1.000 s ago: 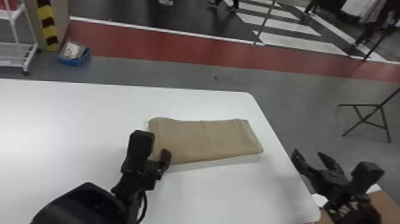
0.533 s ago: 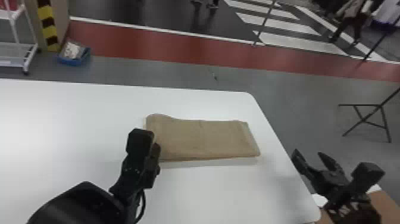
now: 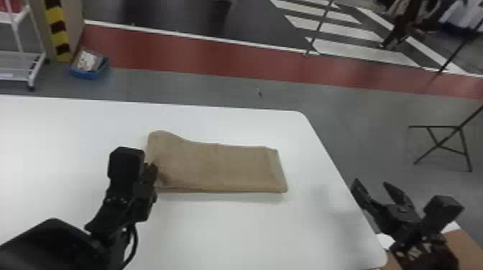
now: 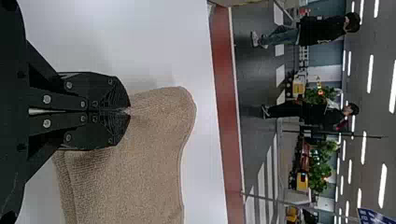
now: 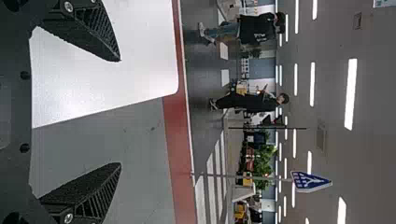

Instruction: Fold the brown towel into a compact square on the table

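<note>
The brown towel (image 3: pixel 215 167) lies on the white table (image 3: pixel 222 233), near the table's far right corner. It is folded into a long shape, wider from left to right than from front to back. So it looks partly done, but it is not a square. The edge nearest the robot shows more than one layer. The far left corner puffs up a little.

The left gripper (image 4: pixel 128 111) is at the towel's left end. Its two black fingers are pressed together on a small pinch of cloth, and the cloth bunches up there. I think it holds the end because the towel should move over toward the left. If it has only the top layer, the layers could slide apart. The cloth looks soft, so it should bend easily.

The right gripper (image 5: pixel 120 112) waits by the table's right edge, well apart from the towel. Its fingers are spread wide with nothing between them. Maybe it is there to keep out of the way, since one arm can do this pull.

Past the table, a blue box (image 3: pixel 90 71) sits on the floor (image 3: pixel 187 88) near a white cart (image 3: pixel 18 66).
</note>
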### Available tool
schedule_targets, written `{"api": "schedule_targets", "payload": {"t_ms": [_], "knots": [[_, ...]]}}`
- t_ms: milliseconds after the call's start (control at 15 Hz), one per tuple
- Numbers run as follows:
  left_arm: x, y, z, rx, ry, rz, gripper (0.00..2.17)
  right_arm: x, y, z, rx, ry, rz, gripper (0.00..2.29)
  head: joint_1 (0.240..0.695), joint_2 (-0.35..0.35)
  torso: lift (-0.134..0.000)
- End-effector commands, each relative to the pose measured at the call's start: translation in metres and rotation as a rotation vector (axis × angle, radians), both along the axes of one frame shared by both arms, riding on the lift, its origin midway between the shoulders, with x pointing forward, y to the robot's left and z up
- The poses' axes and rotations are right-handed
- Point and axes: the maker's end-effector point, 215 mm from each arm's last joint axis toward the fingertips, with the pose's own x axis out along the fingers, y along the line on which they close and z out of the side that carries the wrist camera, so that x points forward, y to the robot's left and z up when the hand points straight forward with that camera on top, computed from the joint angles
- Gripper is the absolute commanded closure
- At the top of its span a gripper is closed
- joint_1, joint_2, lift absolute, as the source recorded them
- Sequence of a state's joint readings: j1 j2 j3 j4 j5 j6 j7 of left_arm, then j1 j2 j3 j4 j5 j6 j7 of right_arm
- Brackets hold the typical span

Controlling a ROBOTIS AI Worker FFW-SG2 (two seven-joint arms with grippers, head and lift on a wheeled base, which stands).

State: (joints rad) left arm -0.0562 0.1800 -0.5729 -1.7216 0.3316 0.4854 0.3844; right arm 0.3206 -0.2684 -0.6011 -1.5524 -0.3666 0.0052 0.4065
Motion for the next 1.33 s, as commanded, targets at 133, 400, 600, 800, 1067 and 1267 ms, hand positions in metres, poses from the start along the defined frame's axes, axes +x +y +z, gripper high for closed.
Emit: {"api": "schedule_targets", "payload": {"t_ms": [133,400,600,800,1067,1267], "knots": [[-0.008,0.075,-0.003,0.032,0.008,0.095,1.36,0.008,0.006,0.004,0.001,-0.010,0.010,0.08,0.695,-0.350,-0.124],[-0.016,0.085,-0.003,0.061,-0.001,0.104,1.36,0.021,0.018,0.004,0.002,-0.010,0.029,0.09,0.695,-0.350,-0.124],[-0.011,0.094,0.003,0.068,-0.014,0.113,1.35,0.024,0.025,0.002,0.007,-0.007,0.039,0.09,0.695,-0.350,-0.124],[-0.007,0.102,0.008,0.070,-0.030,0.124,0.60,0.027,0.030,0.002,0.012,0.004,0.049,0.09,0.695,-0.350,-0.124],[-0.009,0.102,0.020,0.090,-0.066,0.116,0.03,0.058,0.064,0.013,0.030,0.034,0.104,0.08,0.695,-0.350,-0.124],[-0.006,0.111,0.035,0.125,-0.122,0.131,0.03,0.083,0.097,0.018,0.038,0.084,0.134,0.09,0.695,-0.350,-0.124]]}}
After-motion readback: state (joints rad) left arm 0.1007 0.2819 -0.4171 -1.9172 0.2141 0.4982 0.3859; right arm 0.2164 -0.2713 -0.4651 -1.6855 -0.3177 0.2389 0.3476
